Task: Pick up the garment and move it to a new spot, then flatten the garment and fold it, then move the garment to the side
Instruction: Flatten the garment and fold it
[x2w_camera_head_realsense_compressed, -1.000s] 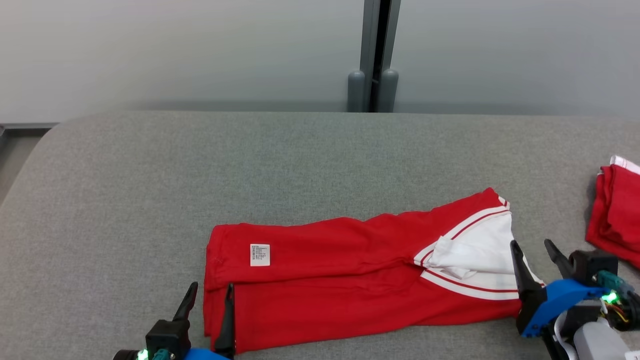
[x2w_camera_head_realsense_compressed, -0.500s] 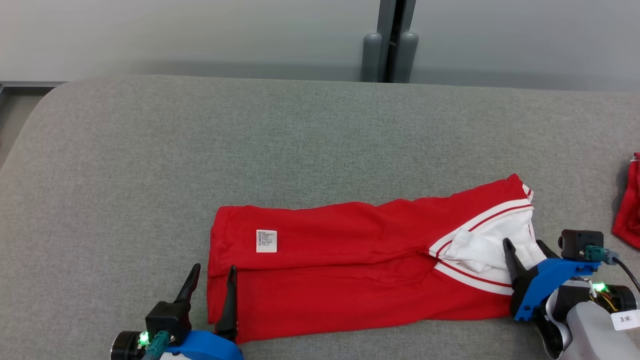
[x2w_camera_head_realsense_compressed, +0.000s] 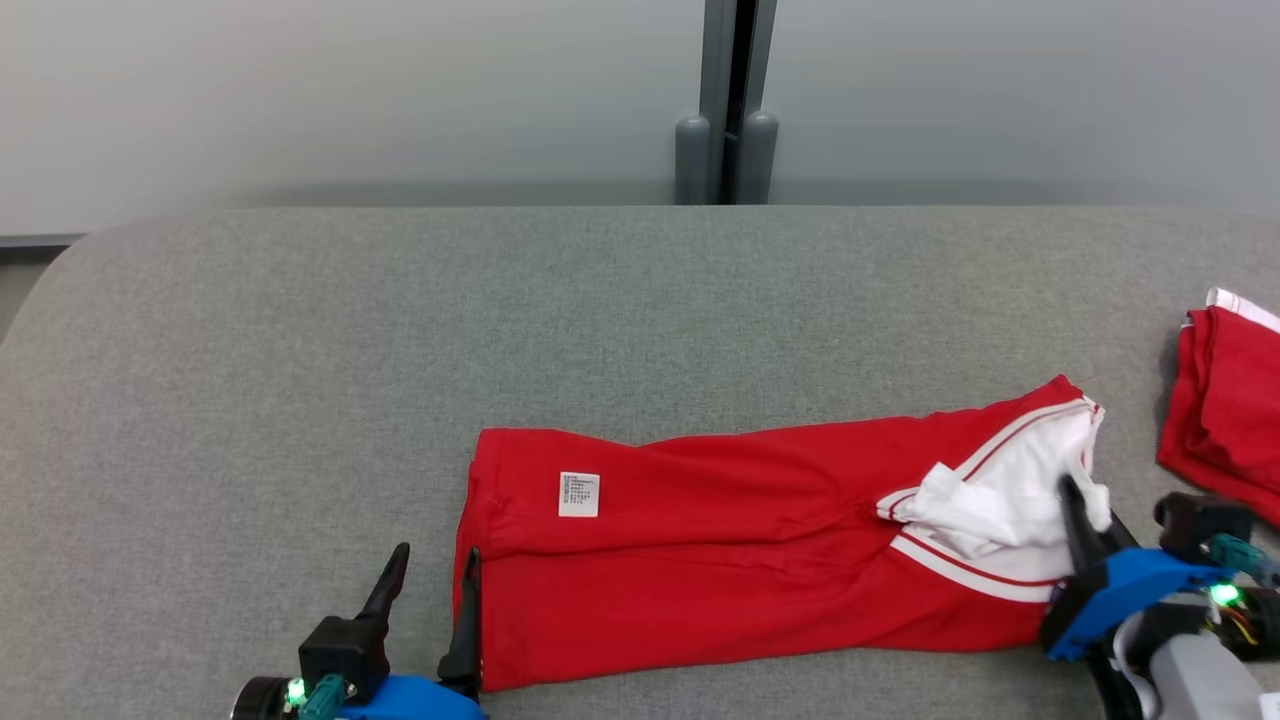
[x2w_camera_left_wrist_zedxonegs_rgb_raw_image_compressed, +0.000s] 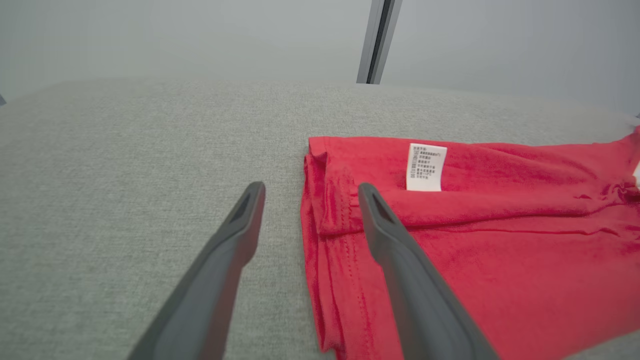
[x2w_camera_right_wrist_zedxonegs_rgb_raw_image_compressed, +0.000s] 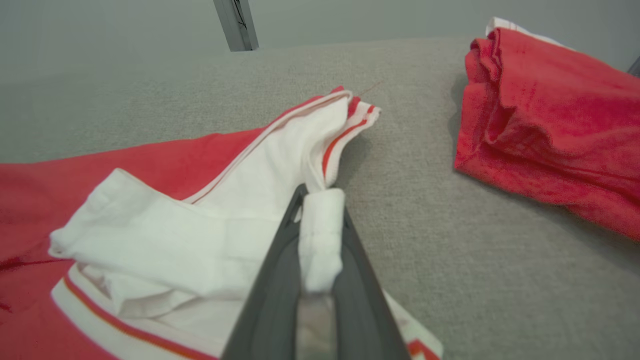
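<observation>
Right gripper (x2w_camera_head_realsense_compressed: 1072, 495) has got the garment (x2w_camera_head_realsense_compressed: 720, 570)
It's clamped on the white end. Left gripper (x2w_camera_head_realsense_compressed: 436, 555) gapes wide astride the red hem, maybe touching, hard to tell.

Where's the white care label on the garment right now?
Head view: the care label sits at the left end of the red garment, just beyond the open left gripper.

Soft matt cloth garment (x2w_camera_head_realsense_compressed: 700, 585); coarse woven grey surface (x2w_camera_head_realsense_compressed: 400, 330) — matt plastic fingers (x2w_camera_left_wrist_zedxonegs_rgb_raw_image_compressed: 232, 252)
</observation>
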